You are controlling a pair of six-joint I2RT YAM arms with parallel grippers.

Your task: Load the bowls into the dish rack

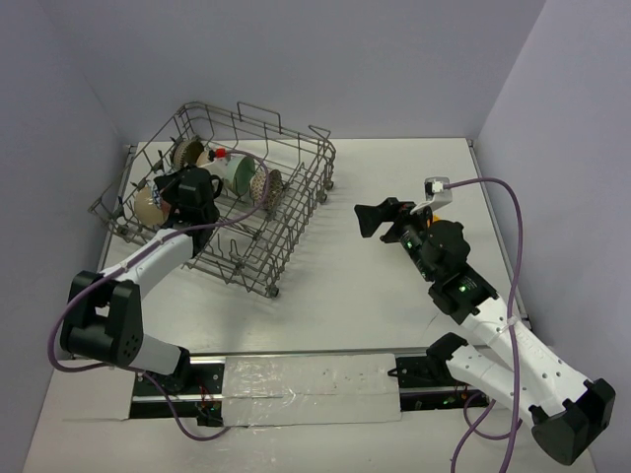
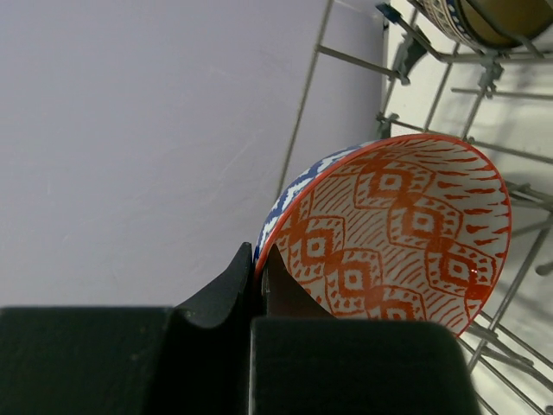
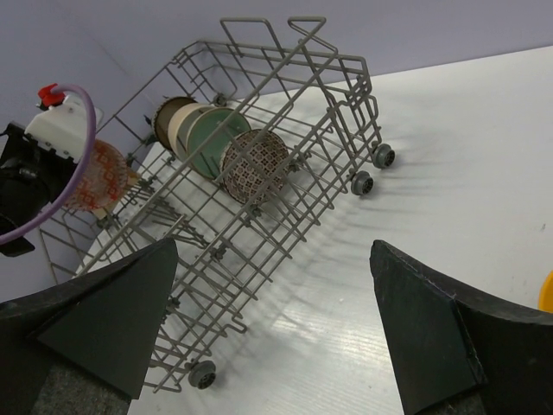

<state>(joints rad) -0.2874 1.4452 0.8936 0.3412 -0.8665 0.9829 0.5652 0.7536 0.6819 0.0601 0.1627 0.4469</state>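
The grey wire dish rack (image 1: 300, 200) stands at the back left of the table. My left gripper (image 1: 187, 192) is inside its left end, shut on the rim of a bowl (image 2: 406, 233) with an orange-red pattern inside and a blue-white outside; the bowl stands on edge among the tines. This gripper (image 2: 257, 255) pinches the rim. A row of bowls stands in the rack: brown (image 3: 168, 121), pale green (image 3: 212, 138), patterned (image 3: 255, 164). My right gripper (image 1: 370, 217) is open and empty above bare table, right of the rack (image 3: 346, 78); it also shows in its wrist view (image 3: 272, 246).
Another bowl (image 2: 492, 17) with a beige inside sits in the rack beyond the held one. An orange-yellow sliver (image 3: 546, 294) shows at the right edge of the right wrist view. Grey walls close the left, back and right. A taped strip (image 1: 315, 374) lies along the near edge.
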